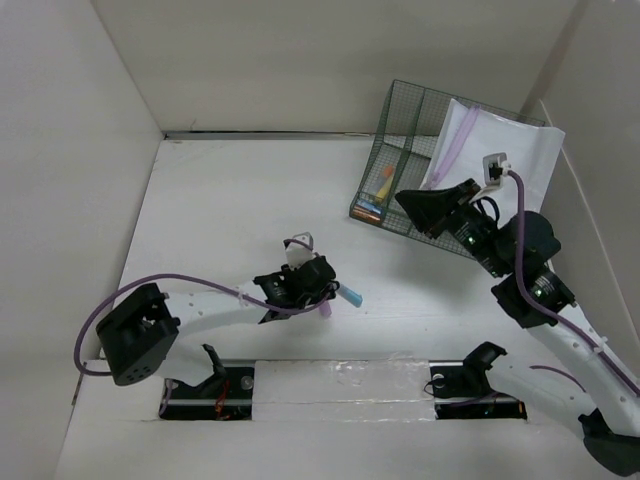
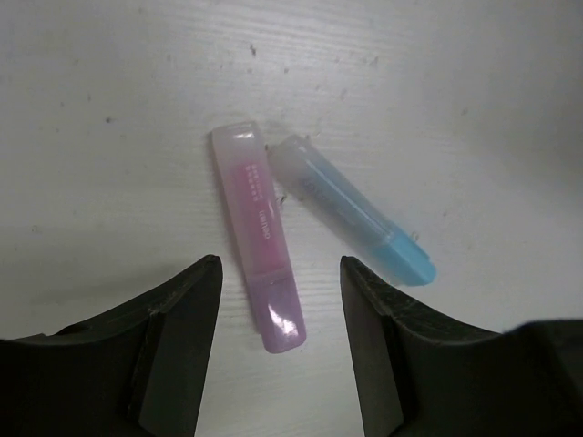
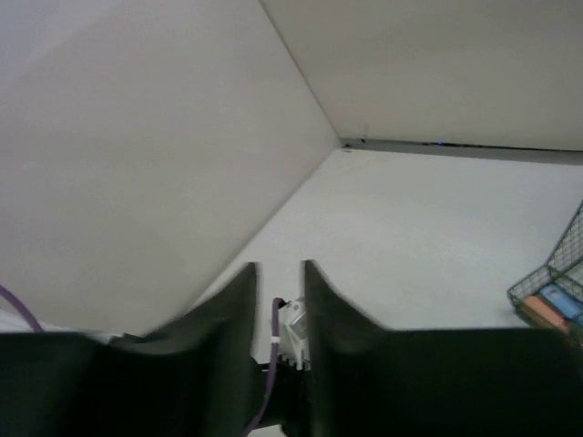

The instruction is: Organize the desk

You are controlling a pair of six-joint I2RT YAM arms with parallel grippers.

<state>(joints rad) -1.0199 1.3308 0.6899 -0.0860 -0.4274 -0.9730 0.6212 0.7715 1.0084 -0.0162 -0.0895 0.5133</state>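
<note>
pink tube (image 2: 260, 238) touching blue tube (image 2: 353, 211), green mesh basket (image 1: 398, 160) holding white folder (image 1: 500, 150)
</note>
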